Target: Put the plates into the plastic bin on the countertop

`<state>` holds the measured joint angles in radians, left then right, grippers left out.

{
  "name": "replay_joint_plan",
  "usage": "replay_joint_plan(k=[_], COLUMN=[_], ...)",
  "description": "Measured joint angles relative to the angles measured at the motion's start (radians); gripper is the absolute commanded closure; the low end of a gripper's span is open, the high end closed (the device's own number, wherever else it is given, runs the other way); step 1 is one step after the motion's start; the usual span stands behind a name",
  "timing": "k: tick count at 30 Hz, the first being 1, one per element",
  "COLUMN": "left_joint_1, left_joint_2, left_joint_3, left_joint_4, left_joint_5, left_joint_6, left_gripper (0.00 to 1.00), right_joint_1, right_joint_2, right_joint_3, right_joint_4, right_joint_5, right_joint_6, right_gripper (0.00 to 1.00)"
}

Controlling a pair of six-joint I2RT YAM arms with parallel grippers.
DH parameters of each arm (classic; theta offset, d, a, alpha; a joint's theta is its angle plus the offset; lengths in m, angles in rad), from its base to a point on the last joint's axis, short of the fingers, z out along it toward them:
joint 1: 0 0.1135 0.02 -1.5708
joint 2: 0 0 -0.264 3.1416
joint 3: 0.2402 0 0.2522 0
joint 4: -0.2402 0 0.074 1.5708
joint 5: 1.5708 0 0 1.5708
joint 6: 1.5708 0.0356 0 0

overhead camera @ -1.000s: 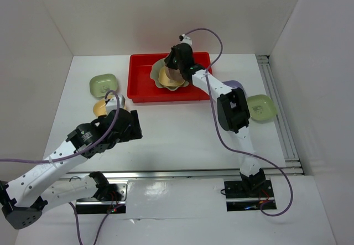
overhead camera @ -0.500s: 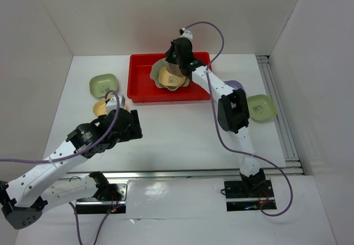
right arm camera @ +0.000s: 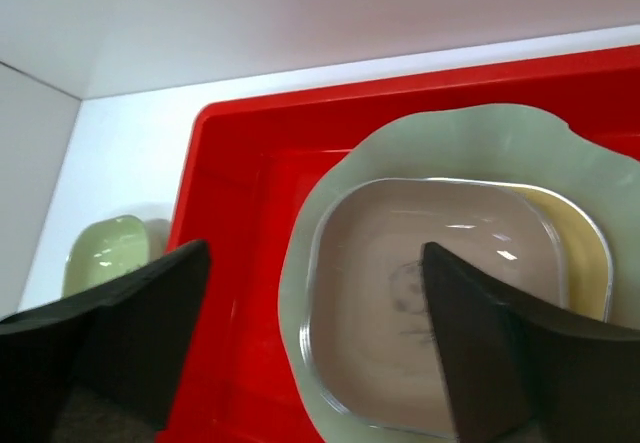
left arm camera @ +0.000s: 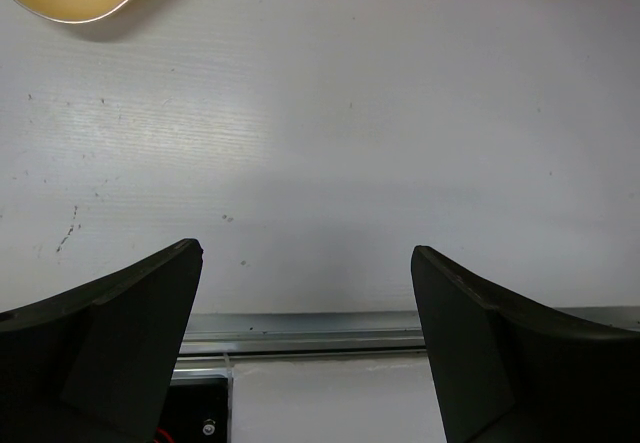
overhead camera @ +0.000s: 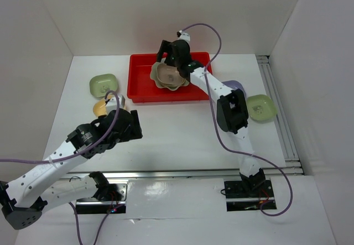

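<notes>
Top view, right pincer (overhead camera: pixel 169 57): spread and empty, held over the red bin (overhead camera: pixel 138 93); the brownish pink dish (overhead camera: pixel 168 74) is seen just beneath it, nested in the large pale green dish (overhead camera: pixel 156 68).
Top view, left pincer (overhead camera: pixel 131 128): parted, nothing gripped; the loose yellow dish (overhead camera: pixel 100 108) and the far green dish (overhead camera: pixel 103 84) lie beyond it on the countertop (overhead camera: pixel 177 129).
Top view, remaining: the lavender dish (overhead camera: pixel 235 83) and the near green dish (overhead camera: pixel 261 107) are seen well to the right of the right pincer, beside its arm.
Left wrist view: bare countertop is framed between the fingers (left arm camera: pixel 130 313).
Right wrist view: a binned yellow dish (right arm camera: pixel 585 253) is shown under the pink one.
Progress: three dishes are judged binned, four outstanding.
</notes>
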<state>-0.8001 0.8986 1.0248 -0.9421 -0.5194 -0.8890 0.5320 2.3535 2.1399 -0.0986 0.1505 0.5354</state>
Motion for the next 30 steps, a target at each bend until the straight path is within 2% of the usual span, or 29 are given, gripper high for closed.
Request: replay_joint_plan(k=[8, 13, 18, 23, 26, 30], left_joint_1=[0.000, 0.000, 0.002, 0.019, 0.022, 0.022], left_joint_2=[-0.009, 0.004, 0.046, 0.088, 0.132, 0.191], left_joint_3=[-0.003, -0.008, -0.008, -0.008, -0.008, -0.008], left_joint_4=[0.001, -0.002, -0.032, -0.022, 0.016, 0.069], left_joint_5=[-0.001, -0.013, -0.047, -0.043, -0.016, 0.026], left_joint_6=[0.000, -0.004, -0.058, -0.086, -0.084, -0.078], left_gripper=[0.01, 0.01, 0.01, 0.01, 0.01, 0.01], right_joint_1=[0.023, 0.027, -0.004, -0.201, -0.330, -0.467], right_joint_2=[-0.017, -0.142, -0.497, -0.810, -0.862, -0.848], right_joint_3=[0.114, 0.021, -0.419, -0.838, -0.939, -0.948], right_joint_4=[-0.018, -0.070, -0.064, -0.046, -0.056, -0.087], right_joint_5=[0.017, 0.085, 0.148, 0.128, 0.134, 0.080], right_joint_6=[-0.032, -0.040, -0.057, -0.058, -0.054, -0.047], right_gripper=[0.00, 0.00, 0.00, 0.00, 0.00, 0.00])
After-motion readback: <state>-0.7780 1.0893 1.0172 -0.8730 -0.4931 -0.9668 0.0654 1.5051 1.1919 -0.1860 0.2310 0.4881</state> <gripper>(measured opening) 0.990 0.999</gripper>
